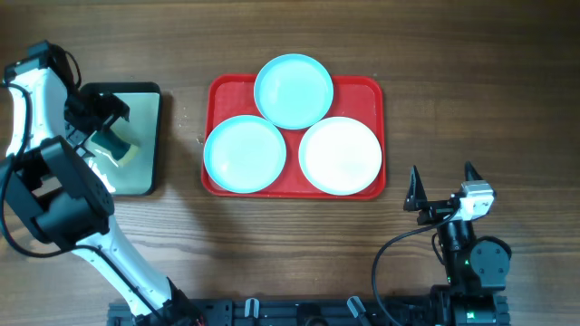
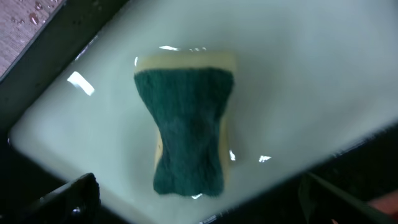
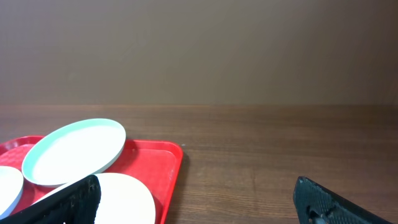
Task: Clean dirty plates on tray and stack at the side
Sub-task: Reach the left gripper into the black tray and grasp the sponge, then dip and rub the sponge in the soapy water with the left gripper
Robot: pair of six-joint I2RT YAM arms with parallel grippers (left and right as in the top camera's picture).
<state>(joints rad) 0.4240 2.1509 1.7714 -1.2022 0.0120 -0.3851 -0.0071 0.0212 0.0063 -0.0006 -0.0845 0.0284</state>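
Note:
Three plates lie on the red tray (image 1: 367, 89): a turquoise plate (image 1: 293, 91) at the back, a turquoise plate (image 1: 245, 154) at front left, and a white plate (image 1: 340, 156) at front right. My left gripper (image 1: 105, 125) is open over a black-rimmed pan, just above a green and yellow sponge (image 1: 116, 145). In the left wrist view the sponge (image 2: 186, 130) lies in pale liquid, ahead of the open fingers (image 2: 199, 208). My right gripper (image 1: 444, 186) is open and empty, right of the tray. The right wrist view shows its fingers (image 3: 202, 205), the tray (image 3: 165, 168), the back turquoise plate (image 3: 74, 152) and the white plate (image 3: 121, 199).
The black-rimmed pan (image 1: 152, 136) with pale liquid stands left of the tray. Bare wooden table (image 1: 480, 100) lies right of the tray and in front of it. Water drops sit on the table beside the pan (image 2: 34, 9).

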